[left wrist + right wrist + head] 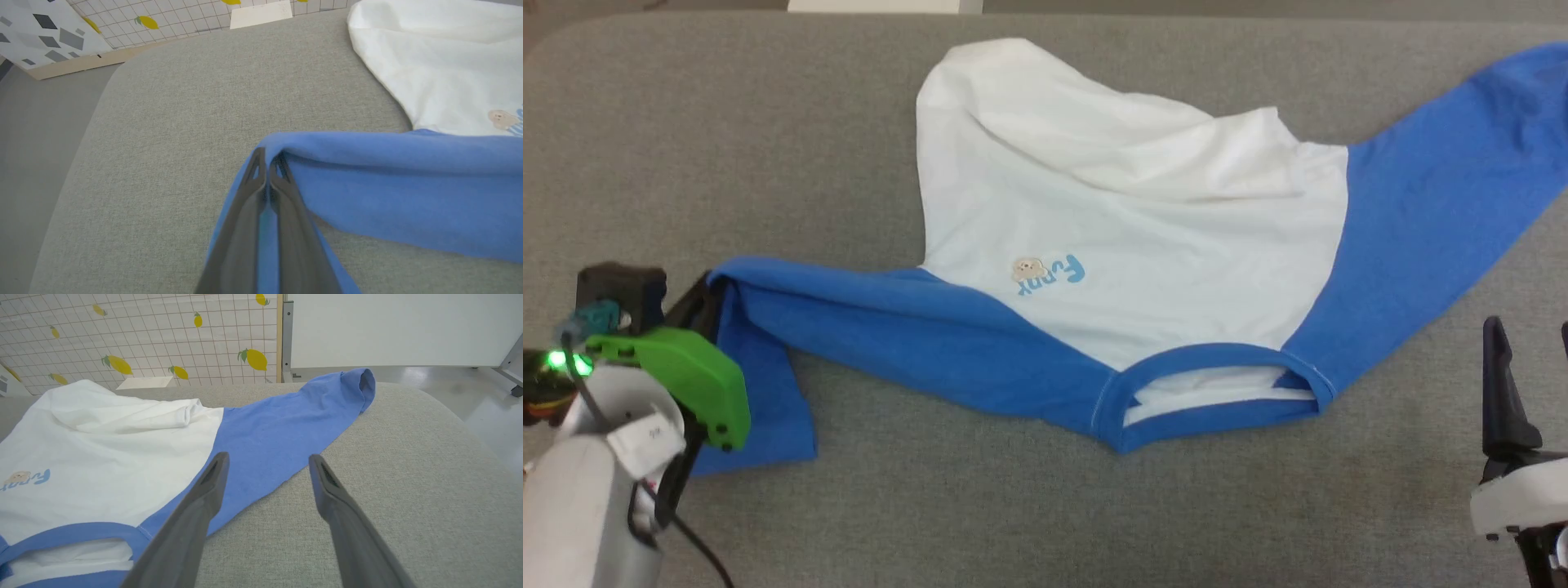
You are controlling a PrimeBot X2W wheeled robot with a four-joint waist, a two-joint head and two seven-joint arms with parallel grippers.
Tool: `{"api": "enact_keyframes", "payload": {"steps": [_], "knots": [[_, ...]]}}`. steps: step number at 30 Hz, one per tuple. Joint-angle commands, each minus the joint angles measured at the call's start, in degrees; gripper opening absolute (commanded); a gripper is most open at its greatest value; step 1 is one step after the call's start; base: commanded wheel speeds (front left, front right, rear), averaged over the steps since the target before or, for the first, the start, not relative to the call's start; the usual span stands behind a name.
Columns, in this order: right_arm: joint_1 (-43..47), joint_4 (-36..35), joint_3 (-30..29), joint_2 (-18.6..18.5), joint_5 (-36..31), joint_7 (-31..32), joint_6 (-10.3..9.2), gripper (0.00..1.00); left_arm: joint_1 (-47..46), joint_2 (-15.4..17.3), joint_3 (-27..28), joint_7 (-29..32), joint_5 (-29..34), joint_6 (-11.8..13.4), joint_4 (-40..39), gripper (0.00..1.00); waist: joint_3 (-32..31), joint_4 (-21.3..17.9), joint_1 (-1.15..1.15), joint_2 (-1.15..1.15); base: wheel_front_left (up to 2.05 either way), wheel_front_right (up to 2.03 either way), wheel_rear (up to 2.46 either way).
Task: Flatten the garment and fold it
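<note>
The garment (pixel 1143 220) is lying rumpled on the counter (pixel 727 139), its blue sleeve (pixel 866 327) at 9 o'clock being pinched by the left gripper (pixel 267 158). With the right gripper (pixel 267 457) hanging spread at 4 o'clock and anchoring nothing, any pull is risking dragging the whole garment

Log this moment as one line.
left gripper: shut on garment, at blue sleeve | right gripper: open, empty | garment: rumpled, unfolded, on gray surface
</note>
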Motion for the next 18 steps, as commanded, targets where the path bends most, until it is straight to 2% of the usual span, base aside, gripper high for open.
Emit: {"api": "enact_keyframes", "payload": {"steps": [1,4,5,6,7,13,18], "knots": [[-1.46,-0.41,0.01,0.05,-0.1,-0.12,-0.09,1.0,-2.63,-0.38,-0.18,-0.78,0.87,0.85,1.88,0.0,2.95,-0.37,0.0,0.0,0.0,0.0,0.0],[-2.47,-0.26,0.1,0.05,-0.44,-0.22,-0.09,1.0,-5.9,-2.07,-0.99,-2.61,1.36,1.48,6.74,0.0,4.17,-0.44,0.0,0.0,0.0,0.0,0.0],[-2.72,-0.13,0.15,0.05,-0.51,-0.26,-0.09,1.0,-6.71,-2.78,-1.1,-3.43,1.11,1.53,8.16,0.4,4.34,-0.44,0.0,0.0,0.0,0.0,0.0],[-2.89,-0.02,0.21,0.05,-0.57,-0.27,-0.09,1.0,-7.22,-3.23,-1.22,-4.07,0.95,1.47,9.19,0.61,4.41,-0.45,0.0,0.0,0.0,0.0,0.0],[-3.06,0.14,0.3,0.05,-0.63,-0.27,-0.09,1.0,-7.72,-3.67,-1.28,-5.0,0.76,1.37,10.22,1.0,4.41,-0.44,0.0,0.0,0.0,0.0,0.0],[-2.9,1.22,0.17,0.05,-0.43,-0.35,-0.09,1.0,-6.84,-4.99,0.08,-10.35,-1.3,0.86,10.98,1.0,1.85,0.31,0.0,0.0,0.0,0.0,0.0],[-1.74,1.64,-0.01,0.05,0.11,-0.28,-0.09,1.0,-2.01,-4.72,1.17,-14.21,-2.18,0.36,3.33,1.0,-1.27,1.16,0.0,0.0,0.0,0.0,0.0]]}}
